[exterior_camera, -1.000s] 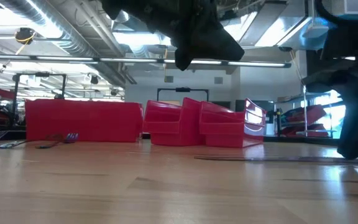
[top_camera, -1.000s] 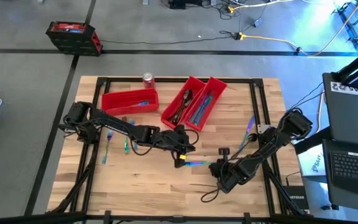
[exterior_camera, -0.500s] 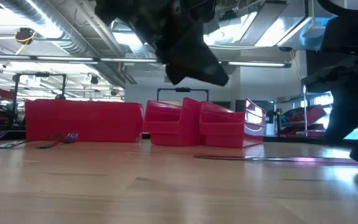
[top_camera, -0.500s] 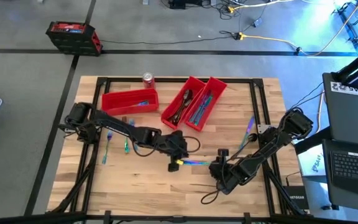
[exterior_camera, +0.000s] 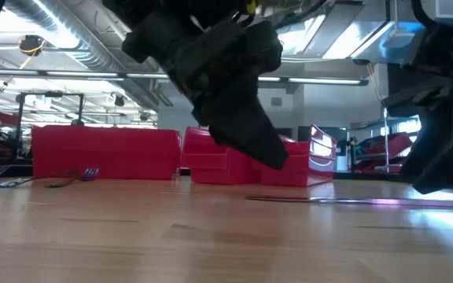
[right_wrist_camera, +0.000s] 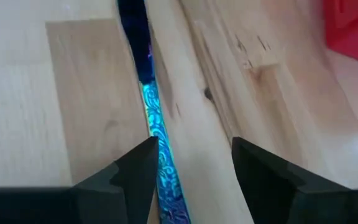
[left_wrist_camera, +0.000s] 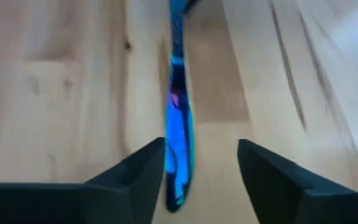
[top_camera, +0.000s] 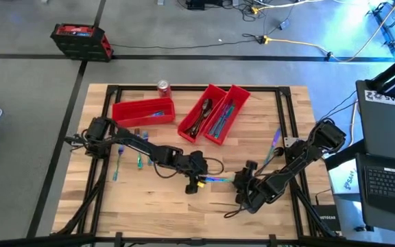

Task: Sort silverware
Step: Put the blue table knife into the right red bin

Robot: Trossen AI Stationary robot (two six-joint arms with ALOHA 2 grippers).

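Both wrist views show spread jaws straddling one iridescent utensil [left_wrist_camera: 178,124], tiny from the high view.

Two dark, cable-trailing jointed arms

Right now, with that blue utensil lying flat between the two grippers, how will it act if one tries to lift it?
The utensil looks thin and metal, so probably stiff and light. It lies flat on the table, so fingers may struggle to get under it. Its glossy finish suggests it could slip or skid.
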